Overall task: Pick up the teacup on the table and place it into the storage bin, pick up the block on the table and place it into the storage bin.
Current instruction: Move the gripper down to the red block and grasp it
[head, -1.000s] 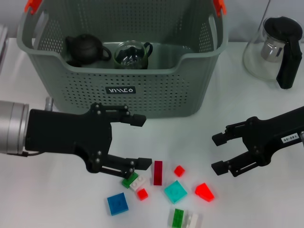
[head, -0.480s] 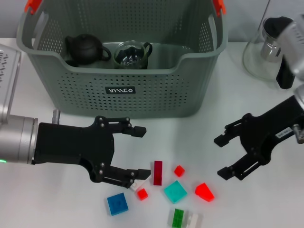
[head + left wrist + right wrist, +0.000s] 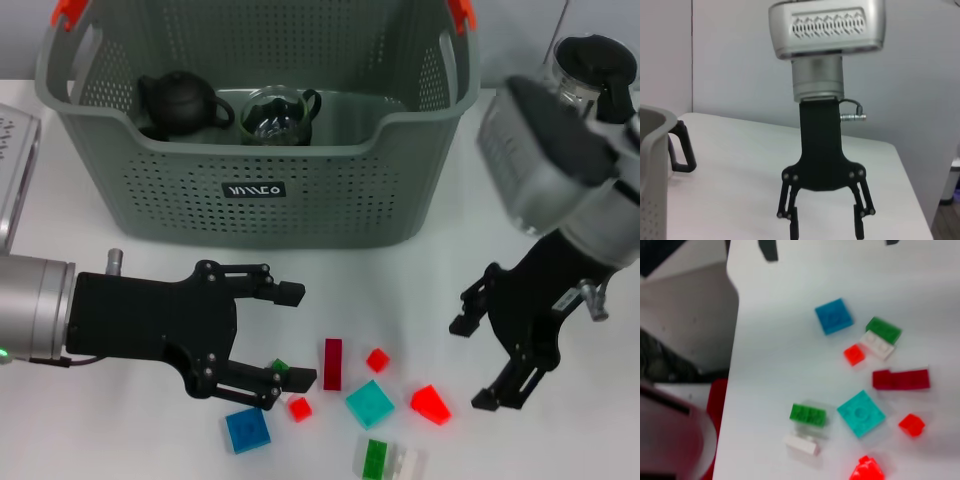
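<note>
White table point(image 3: 420, 280), head view: storage bin point(image 3: 300, 205) holds the teacup point(image 3: 278, 115); your left gripper point(image 3: 296, 335), spread wide, partly hides the green block point(image 3: 281, 367); right gripper point(image 3: 475, 362) unclenched. Right wrist view: green block point(image 3: 883, 330) abuts a white one point(image 3: 878, 345), so close on green alone.

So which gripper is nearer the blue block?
Left. The left gripper hangs open high above the table on the blue block's side; the right gripper is far across the block pile.

White table point(image 3: 420, 270), plain pale wall point(image 3: 740, 60) behind, dark floor past table edge, even light
</note>
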